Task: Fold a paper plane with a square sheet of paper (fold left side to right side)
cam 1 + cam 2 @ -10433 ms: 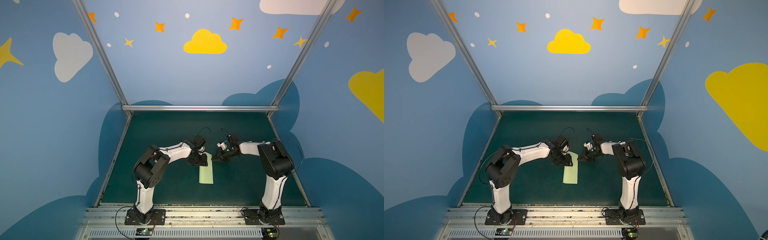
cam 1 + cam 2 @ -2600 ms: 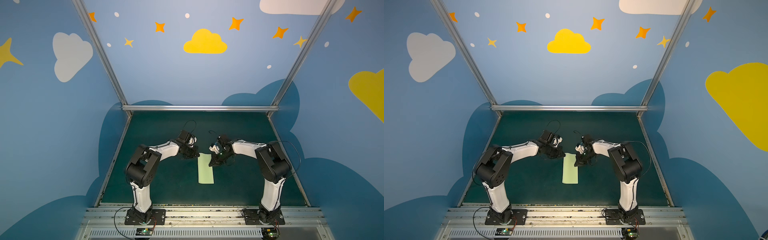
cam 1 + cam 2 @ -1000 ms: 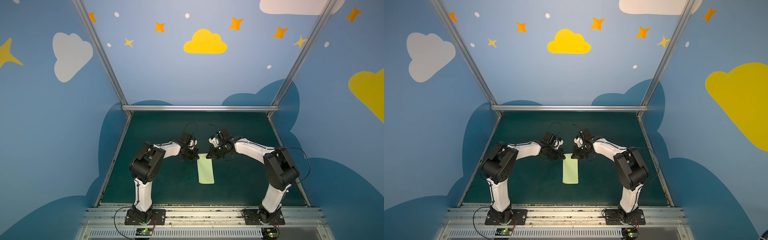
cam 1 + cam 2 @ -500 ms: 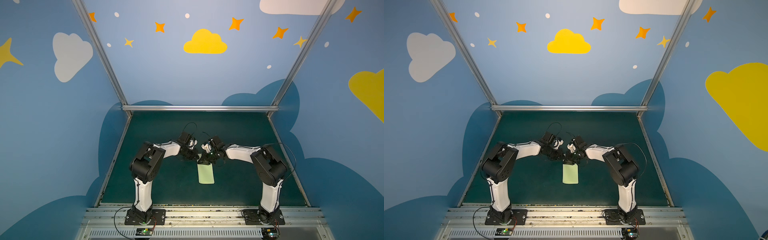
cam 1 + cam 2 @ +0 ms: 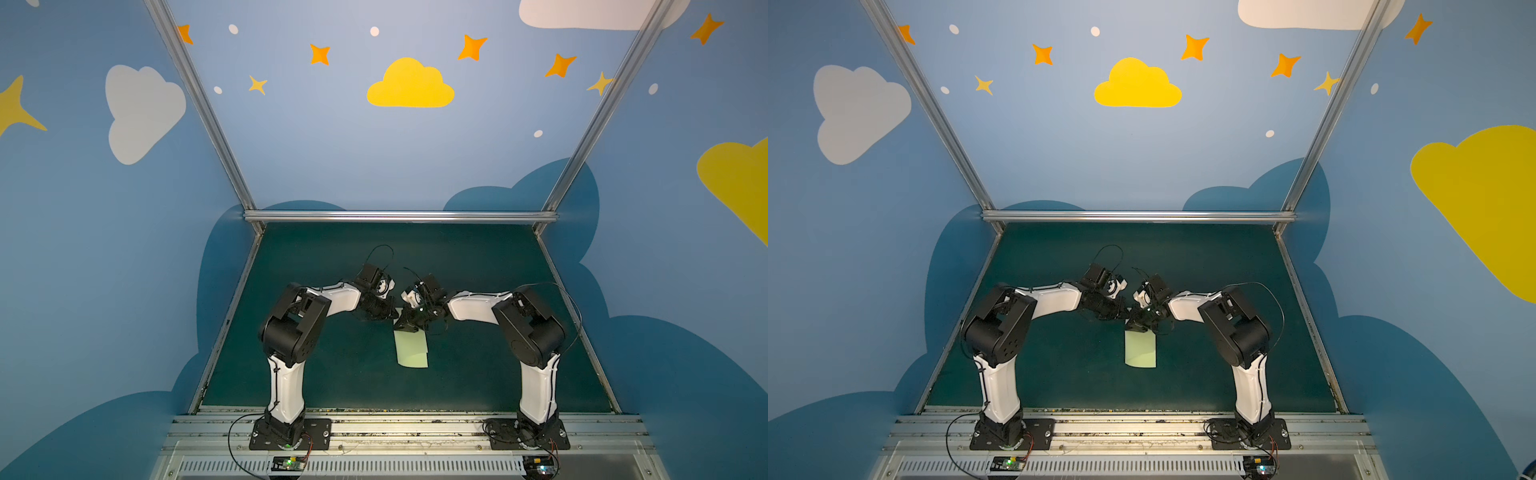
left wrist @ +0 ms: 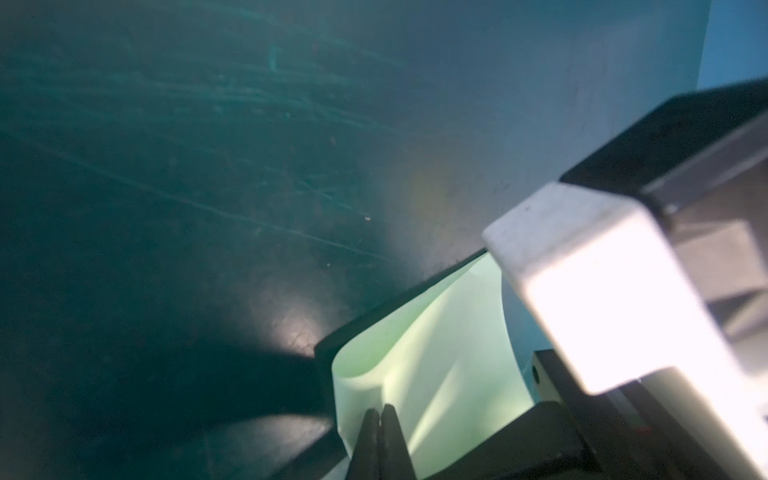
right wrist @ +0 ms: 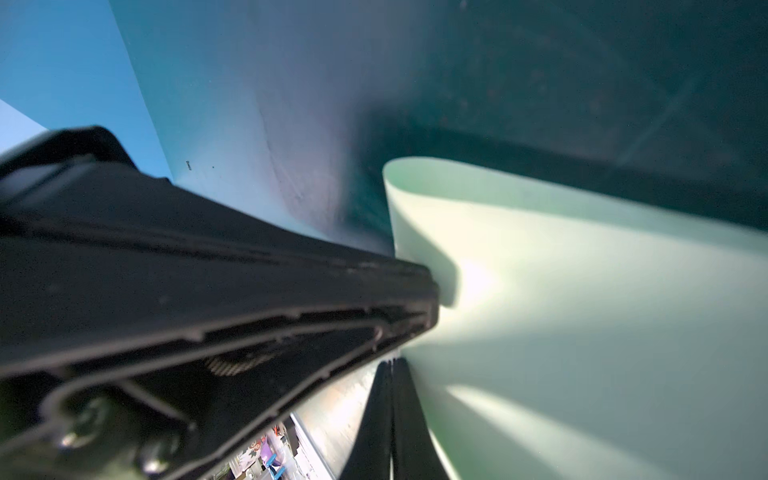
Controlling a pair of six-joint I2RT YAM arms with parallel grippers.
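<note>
The pale green sheet of paper [image 5: 412, 351] [image 5: 1140, 350] lies on the dark green mat as a narrow folded rectangle. Both arms cover its far end. My left gripper [image 5: 395, 319] [image 5: 1128, 318] is shut, its tips [image 6: 380, 409] resting against the paper [image 6: 436, 365]. Just past those tips the top layer bulges up in a rounded loop. My right gripper [image 5: 409, 328] [image 5: 1137, 327] is shut too, its tips [image 7: 392, 363] at the edge of the raised paper [image 7: 582, 311]. I see no paper between either pair of fingers. The left gripper's finger [image 7: 415, 291] touches the paper beside them.
The green mat [image 5: 478, 374] stretches around the paper to aluminium rails at the back [image 5: 399, 216] and sides. Blue walls close in the cell. The two arm bases [image 5: 286, 432] [image 5: 528, 432] stand on the front rail. The two wrists nearly meet above the paper's far end.
My right gripper has swung left and toward the front, onto the paper's far end, hiding more of the sheet. The left gripper has hardly moved. Both stay shut.
</note>
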